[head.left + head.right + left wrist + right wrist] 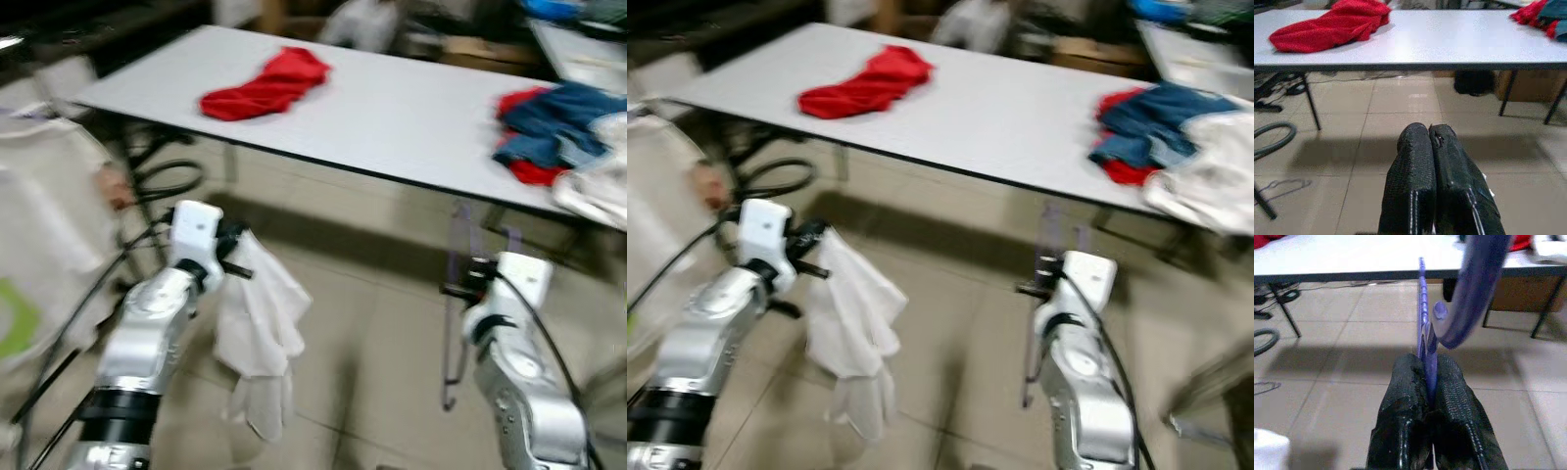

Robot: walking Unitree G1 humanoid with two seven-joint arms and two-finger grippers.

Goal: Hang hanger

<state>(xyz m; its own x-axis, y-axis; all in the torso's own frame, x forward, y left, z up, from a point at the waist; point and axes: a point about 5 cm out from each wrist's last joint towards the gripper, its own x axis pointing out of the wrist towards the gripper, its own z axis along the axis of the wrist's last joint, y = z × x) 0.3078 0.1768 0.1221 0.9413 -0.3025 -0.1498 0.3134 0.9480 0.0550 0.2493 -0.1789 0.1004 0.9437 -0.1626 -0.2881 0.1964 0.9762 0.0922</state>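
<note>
A blurred view from the robot's head shows two silver arms reaching forward over a tiled floor, in front of a long white tabletop.

The right hand, at about five o'clock, has its two black fingers pressed together on a purple hanger, pinching its thin plastic edge. The hanger stands nearly upright from the hand, and its curved hook arcs close past the wrist camera. It hangs in the air below the tabletop's near edge, touching neither tabletop nor floor.

The left hand, at about eight o'clock, has its fingers pressed tight together. A white garment hangs from it, drooping toward the floor.

On the tabletop, a red cloth lies at eleven o'clock. At two o'clock sits a heap of blue and red clothes, with a white cloth just beside it. A dark hose curls on the floor at nine o'clock.
</note>
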